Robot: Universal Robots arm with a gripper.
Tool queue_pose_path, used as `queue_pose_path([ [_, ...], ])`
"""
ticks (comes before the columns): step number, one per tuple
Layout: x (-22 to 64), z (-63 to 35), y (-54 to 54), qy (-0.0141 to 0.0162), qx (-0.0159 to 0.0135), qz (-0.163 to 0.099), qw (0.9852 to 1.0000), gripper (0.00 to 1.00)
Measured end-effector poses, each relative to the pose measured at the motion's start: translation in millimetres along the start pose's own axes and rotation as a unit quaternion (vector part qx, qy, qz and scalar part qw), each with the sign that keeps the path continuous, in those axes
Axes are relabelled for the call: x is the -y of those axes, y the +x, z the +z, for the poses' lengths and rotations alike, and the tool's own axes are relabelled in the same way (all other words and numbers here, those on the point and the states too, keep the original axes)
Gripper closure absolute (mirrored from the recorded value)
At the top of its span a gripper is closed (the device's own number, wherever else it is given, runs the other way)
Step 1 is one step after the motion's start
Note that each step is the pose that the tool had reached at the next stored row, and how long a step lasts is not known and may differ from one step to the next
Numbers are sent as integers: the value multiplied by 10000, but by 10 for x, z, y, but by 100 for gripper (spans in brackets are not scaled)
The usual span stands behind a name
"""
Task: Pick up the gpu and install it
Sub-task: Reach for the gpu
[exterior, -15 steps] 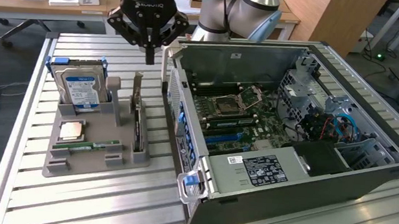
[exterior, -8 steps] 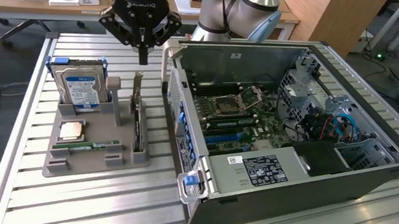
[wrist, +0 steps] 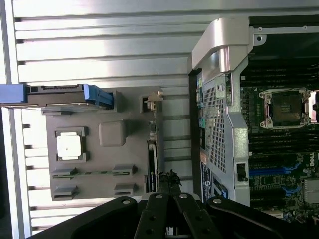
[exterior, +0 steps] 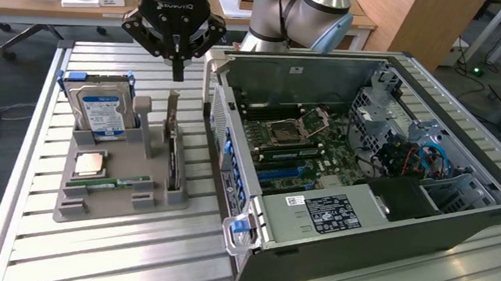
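The gpu (exterior: 173, 154) is a thin dark card with a silver end bracket. It stands on edge in a slot at the side of the grey holder (exterior: 120, 205) nearest the computer case. In the wrist view the gpu (wrist: 152, 154) shows edge-on as a narrow dark strip. My gripper (exterior: 178, 73) hangs above the card, away from its bracket end, fingers shut together, holding nothing. In the wrist view the shut gripper (wrist: 169, 177) lies near the card's other end, apart from it.
The holder also carries a blue-labelled hard drive (exterior: 100, 112), a CPU (exterior: 90, 163) and a green RAM stick (exterior: 108, 184). The open computer case (exterior: 461, 197) lies beside it on the slatted metal table, its motherboard (exterior: 295, 144) exposed. Desks and chairs stand behind.
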State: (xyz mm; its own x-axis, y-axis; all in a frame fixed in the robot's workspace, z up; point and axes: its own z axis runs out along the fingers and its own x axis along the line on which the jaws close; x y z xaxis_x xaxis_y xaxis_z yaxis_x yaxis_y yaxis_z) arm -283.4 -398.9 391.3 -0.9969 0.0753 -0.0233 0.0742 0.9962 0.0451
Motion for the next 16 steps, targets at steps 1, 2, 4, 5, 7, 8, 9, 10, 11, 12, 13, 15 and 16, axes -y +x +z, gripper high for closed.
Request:
queue_pose_path([
  [1, 0, 0, 0, 0, 0, 0, 10000, 89],
  [2, 0, 0, 0, 0, 0, 0, 10000, 89],
  [4, 0, 0, 0, 0, 0, 0, 10000, 89],
  [5, 1, 0, 0, 0, 0, 0, 10000, 89],
  [7, 9, 0, 0, 0, 0, 0, 10000, 89],
  [8, 15, -1, -1, 0, 0, 0, 10000, 89],
  [9, 23, -1, -2, 0, 0, 0, 10000, 89],
  [10, 32, -1, -2, 0, 0, 0, 10000, 89],
  [11, 42, -2, -3, 0, 0, 0, 10000, 89],
  [12, 53, -3, -3, -1, 0, 0, 10000, 89],
  [13, 64, -3, -4, -1, -1, 0, 10000, 89],
  [15, 87, -4, -5, -2, 0, 0, 10000, 89],
  [16, 100, -5, -6, -3, -1, 0, 10000, 89],
])
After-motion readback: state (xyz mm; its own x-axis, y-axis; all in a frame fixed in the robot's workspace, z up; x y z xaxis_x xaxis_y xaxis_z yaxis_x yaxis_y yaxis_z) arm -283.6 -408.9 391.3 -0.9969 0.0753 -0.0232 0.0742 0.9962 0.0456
